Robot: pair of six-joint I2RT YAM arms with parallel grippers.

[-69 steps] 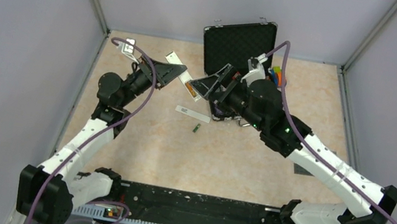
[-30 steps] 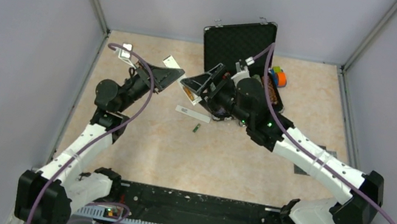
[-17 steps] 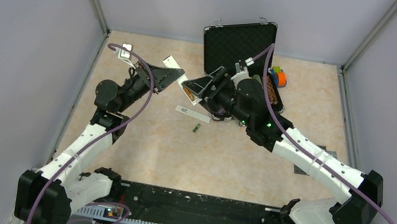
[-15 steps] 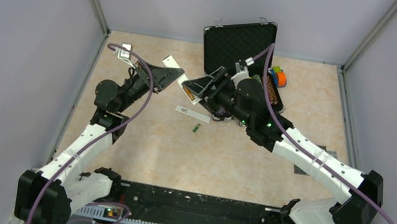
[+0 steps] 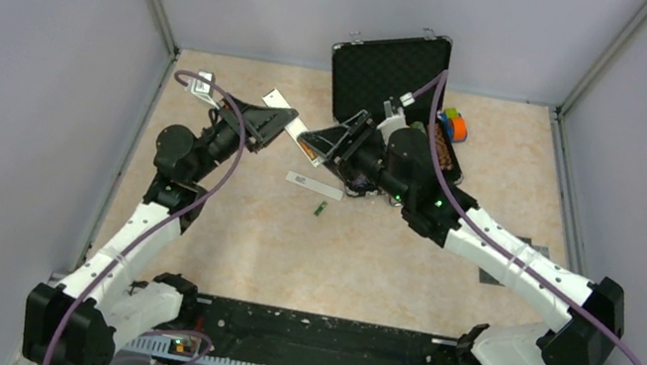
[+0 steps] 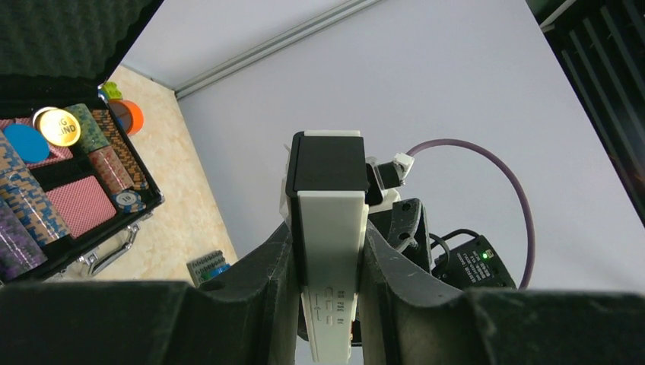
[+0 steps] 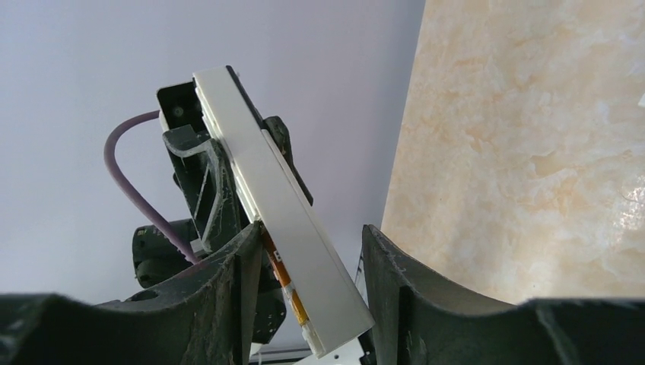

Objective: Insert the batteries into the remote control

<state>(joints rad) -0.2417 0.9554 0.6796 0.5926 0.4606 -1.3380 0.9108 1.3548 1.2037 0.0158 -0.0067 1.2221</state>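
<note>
The remote control [image 5: 275,97] is a slim white bar held in the air over the back of the table. My left gripper [image 5: 282,120] is shut across its width, as the left wrist view shows, with the remote control [image 6: 328,228] sticking up between the fingers. My right gripper [image 5: 320,142] is closed over the bar's other end [image 7: 281,205]. Its left finger presses on a brownish-red battery [image 7: 283,277] lying along the bar's edge. A green battery [image 5: 320,208] lies on the table below.
A flat white strip [image 5: 312,184] lies on the table beside the green battery. An open black case [image 5: 389,72] stands at the back, holding poker chips [image 6: 61,129]. Colourful toys [image 5: 451,123] sit to its right. A grey brick baseplate [image 6: 207,266] lies near the case.
My right arm moved left to the remote's end and its jaws narrowed onto it. The left arm shifted only slightly, still holding the remote.
</note>
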